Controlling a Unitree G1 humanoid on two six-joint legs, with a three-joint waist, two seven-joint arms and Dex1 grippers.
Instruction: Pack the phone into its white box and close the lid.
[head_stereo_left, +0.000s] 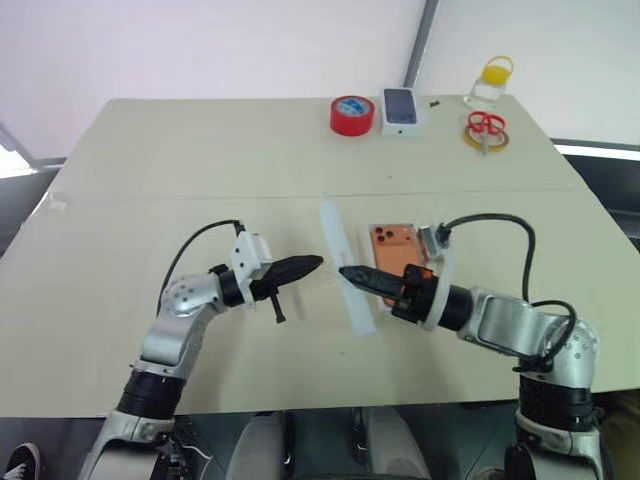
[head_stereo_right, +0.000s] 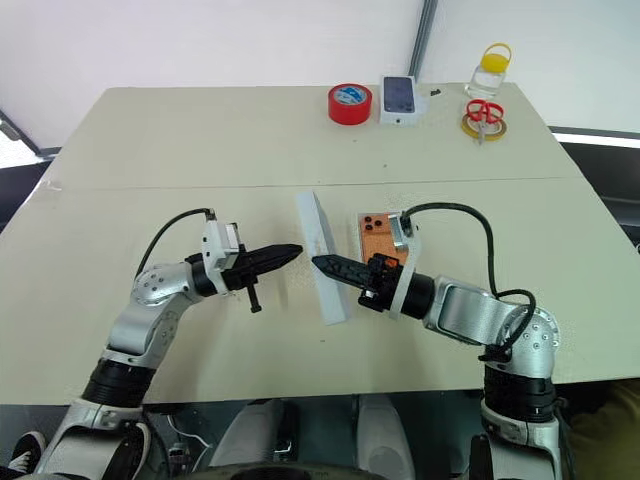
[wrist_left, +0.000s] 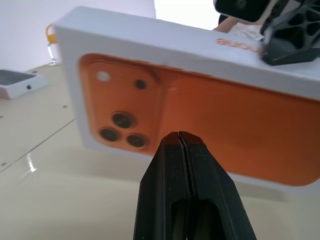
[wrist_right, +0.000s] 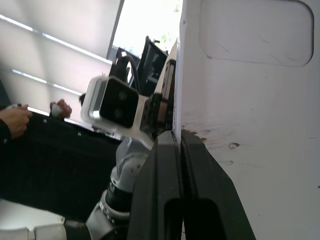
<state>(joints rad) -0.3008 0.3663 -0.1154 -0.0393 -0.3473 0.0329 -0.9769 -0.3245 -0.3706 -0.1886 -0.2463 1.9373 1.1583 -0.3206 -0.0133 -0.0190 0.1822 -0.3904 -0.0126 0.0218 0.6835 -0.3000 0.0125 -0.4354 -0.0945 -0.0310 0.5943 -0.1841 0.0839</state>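
You're at the lid step. The right gripper (head_stereo_left: 350, 273) has its jaws pinched shut on one wall of the lid (head_stereo_right: 318, 240), which stands up on edge between the two arms. Its white inside faces the right arm, and the outer face, printed with an orange phone, faces the left. The left gripper (head_stereo_left: 305, 266) has its jaws closed on nothing, tips just beside that printed face; I can't tell whether they touch.

The phone (head_stereo_left: 390, 243) lies camera side up on the desk (head_stereo_left: 200, 150) just behind your right wrist, seemingly already in the white box (head_stereo_left: 370, 245) — only a sliver of rim shows.

Next, I'd judge, you need to turn the lid open side down, square it over the tray and lower it evenly. A skewed lid will likely catch on the rim.

Your own right wrist and its cable hang over the phone — that's the main obstruction. The red tape roll (head_stereo_left: 351, 115), small pictured box (head_stereo_left: 400, 108), yellow-capped jar (head_stereo_left: 490, 85) and red scissors (head_stereo_left: 486, 126) sit well apart at the far edge.
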